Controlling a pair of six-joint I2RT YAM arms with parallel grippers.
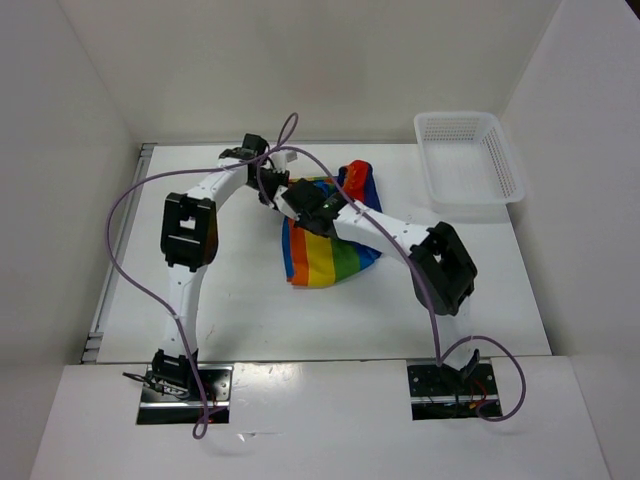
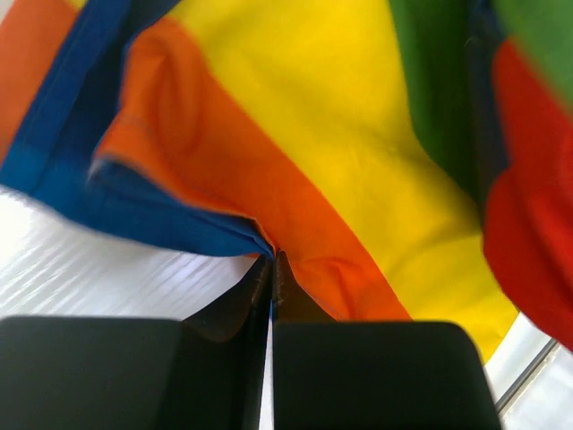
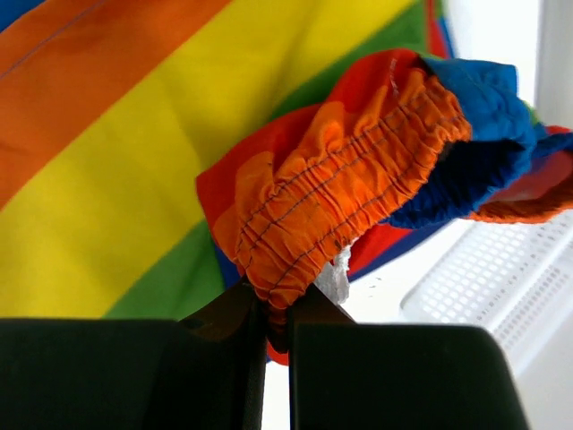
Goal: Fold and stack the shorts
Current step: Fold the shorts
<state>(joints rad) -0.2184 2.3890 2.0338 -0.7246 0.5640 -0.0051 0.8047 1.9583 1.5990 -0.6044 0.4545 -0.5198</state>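
The rainbow-striped shorts [image 1: 325, 250] lie bunched at the middle of the white table, partly lifted. My left gripper [image 1: 272, 190] is at their far left edge, shut on a blue and orange hem; in the left wrist view the fabric [image 2: 295, 134] pinches between the closed fingers [image 2: 271, 269]. My right gripper [image 1: 318, 207] is over the shorts' top, shut on the orange elastic waistband [image 3: 340, 197], with a white drawstring end [image 3: 336, 273] beside the fingers. The right gripper [image 3: 277, 309] holds the waistband raised above the striped cloth.
A white plastic mesh basket [image 1: 468, 158] stands at the far right of the table; its rim also shows in the right wrist view [image 3: 501, 287]. White walls close in the table on the left, back and right. Purple cables loop over the left arm.
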